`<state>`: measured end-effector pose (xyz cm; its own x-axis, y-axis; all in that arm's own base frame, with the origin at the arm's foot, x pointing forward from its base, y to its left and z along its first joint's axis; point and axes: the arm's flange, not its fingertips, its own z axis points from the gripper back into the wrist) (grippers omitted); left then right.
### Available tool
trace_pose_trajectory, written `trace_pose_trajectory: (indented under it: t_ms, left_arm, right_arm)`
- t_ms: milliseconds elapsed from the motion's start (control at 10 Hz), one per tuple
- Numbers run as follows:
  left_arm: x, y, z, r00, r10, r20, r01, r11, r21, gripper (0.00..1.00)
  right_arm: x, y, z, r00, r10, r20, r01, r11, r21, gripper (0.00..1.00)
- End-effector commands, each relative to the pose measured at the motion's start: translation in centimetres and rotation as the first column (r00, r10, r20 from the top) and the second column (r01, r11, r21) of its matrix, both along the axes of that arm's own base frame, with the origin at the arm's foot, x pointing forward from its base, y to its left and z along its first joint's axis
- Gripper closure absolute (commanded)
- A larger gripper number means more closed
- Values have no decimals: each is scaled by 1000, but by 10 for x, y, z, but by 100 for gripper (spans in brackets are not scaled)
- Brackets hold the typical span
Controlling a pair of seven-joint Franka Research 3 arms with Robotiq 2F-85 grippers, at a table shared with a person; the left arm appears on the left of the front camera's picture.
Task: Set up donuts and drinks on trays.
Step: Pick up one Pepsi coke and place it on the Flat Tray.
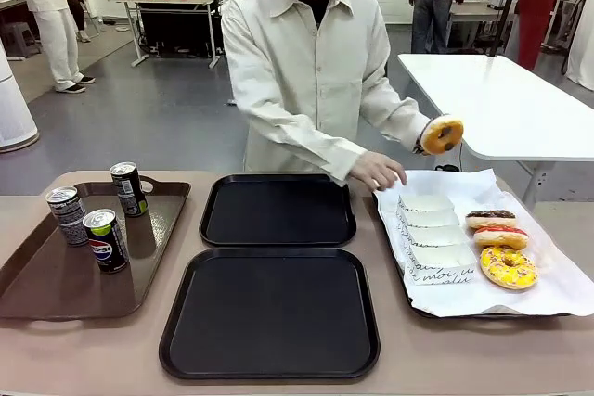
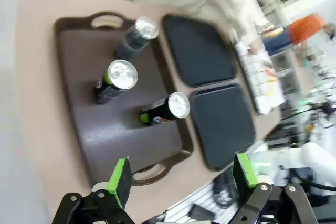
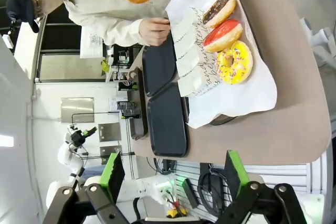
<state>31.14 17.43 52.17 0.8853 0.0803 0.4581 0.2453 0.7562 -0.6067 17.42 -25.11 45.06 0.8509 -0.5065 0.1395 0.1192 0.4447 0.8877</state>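
Barely begun, I judge: black trays (image 1: 271, 317) bare, 3 cans (image 1: 105, 238) on brown tray (image 1: 46, 275), 3 donuts (image 1: 507, 266) on paper (image 1: 557, 294), person (image 1: 306, 90) holds 1 more. My left fingers (image 2: 119, 179), right fingers (image 3: 114, 174) spread, empty.

Near black tray (image 1: 269, 312) with rounded corners, matching far black tray (image 1: 277, 210) just behind it, Pepsi can (image 1: 105, 240) and two grey cans (image 1: 67, 215) upright on the brown tray (image 1: 37, 275) to its left, chocolate donut (image 1: 490, 219), pink donut (image 1: 501, 236) and yellow sprinkled donut (image 1: 508, 267) in a row to its right, fourth donut (image 1: 442, 134) held aloft beyond them.
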Motion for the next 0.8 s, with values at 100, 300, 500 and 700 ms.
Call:
trace_pose_trajectory:
  t_ms: [100, 300, 500, 700]
  left_arm:
    - [6, -83, 40, 975, 33, -220, 67, 898, 434, 0]
    - [25, -124, 40, 960, 108, -258, 59, 823, 565, 0]
    - [50, -155, 30, 956, 129, -263, 49, 815, 578, 0]
    - [77, -184, 10, 955, 104, -278, 79, 815, 574, 0]
  right_arm:
    - [-2, -2, -1, 1000, 3, 13, -4, 1000, 16, 0]
    - [-2, -2, -1, 1000, 3, 13, -4, 1000, 16, 0]
    - [-2, -2, -1, 1000, 3, 13, -4, 1000, 16, 0]
    - [-2, -2, -1, 1000, 3, 13, -4, 1000, 16, 0]
